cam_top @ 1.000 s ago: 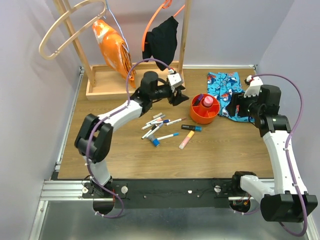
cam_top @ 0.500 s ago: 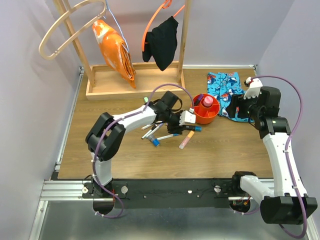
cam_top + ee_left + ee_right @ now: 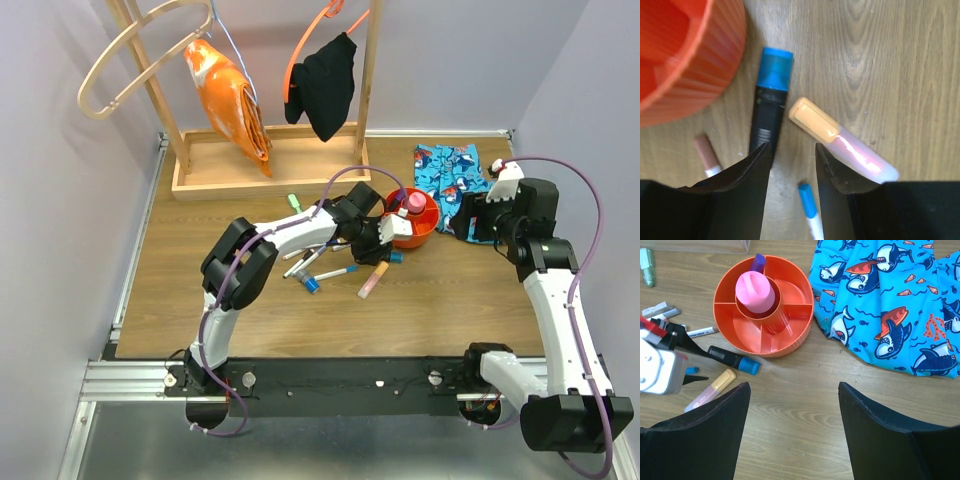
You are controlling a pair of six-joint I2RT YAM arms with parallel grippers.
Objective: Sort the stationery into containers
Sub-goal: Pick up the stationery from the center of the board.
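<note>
The round, divided orange tub [image 3: 790, 347] holds a pink tube [image 3: 754, 290] upright in its centre cup and a purple marker [image 3: 759, 261] in a far compartment. On the table [image 3: 450, 300] just near it lie a blue-capped black marker [image 3: 767, 117] and an orange-capped pink highlighter [image 3: 840, 140], with more pens [image 3: 315, 250] to their left. The left gripper [image 3: 792, 155] is low over the two, narrowly parted and empty, while the right gripper [image 3: 792, 390] is spread wide and empty near the tub.

Cut off or covered

Left wrist view: the orange tub [image 3: 685, 60] runs off the top-left edge, the left gripper [image 3: 792, 147] covers the lower end of the black marker [image 3: 767, 117] and the tail of the pink highlighter [image 3: 840, 145], and a blue-capped pen [image 3: 809, 210] leaves the bottom edge.
</note>
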